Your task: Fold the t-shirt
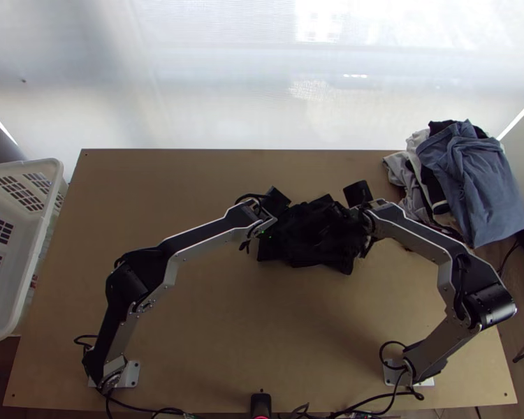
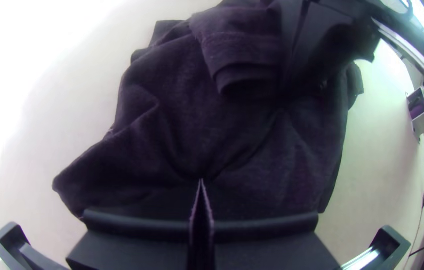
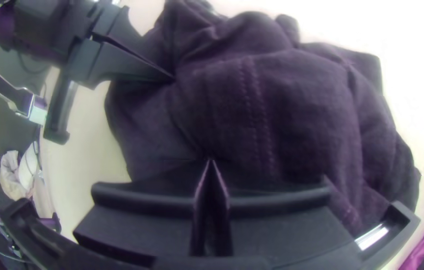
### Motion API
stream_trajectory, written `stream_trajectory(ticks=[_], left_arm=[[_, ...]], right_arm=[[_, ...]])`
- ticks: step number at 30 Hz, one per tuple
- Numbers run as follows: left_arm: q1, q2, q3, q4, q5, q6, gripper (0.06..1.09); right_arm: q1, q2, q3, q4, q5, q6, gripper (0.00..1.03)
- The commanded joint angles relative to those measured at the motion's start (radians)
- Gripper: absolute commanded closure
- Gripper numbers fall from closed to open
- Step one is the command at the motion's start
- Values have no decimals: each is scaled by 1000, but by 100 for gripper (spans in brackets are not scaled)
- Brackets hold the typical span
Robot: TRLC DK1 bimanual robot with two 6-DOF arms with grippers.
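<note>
Left arm (image 1: 206,236), right arm (image 1: 419,241) bent inward; left pincer (image 1: 265,228), right pincer (image 1: 367,222) pinched closed

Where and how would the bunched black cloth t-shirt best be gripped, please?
Probably by the corner jutting from the t-shirt's near edge, pinched from the near side of the light wooden table: it pokes out past the bunched middle, offering a free edge.

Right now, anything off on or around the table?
The shirt looks off: bunched, with creases running to where the left gripper and right gripper pinch it. Clothes heaped untidily at the far right corner of the table.
</note>
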Motion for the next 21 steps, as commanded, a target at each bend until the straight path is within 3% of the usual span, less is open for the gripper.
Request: stream_trajectory(ticks=[1, 14, 21], left_arm=[[1, 19, 5, -4, 1, 18, 105], [3, 16, 5, -3, -3, 50, 105], [9, 10, 3, -4, -5, 58, 105]], right_arm=[[-165, -47, -32, -28, 0, -82, 100], [-550, -139, -41, -205, 0, -344, 100], [-644, -190, 28, -288, -2, -377, 100]])
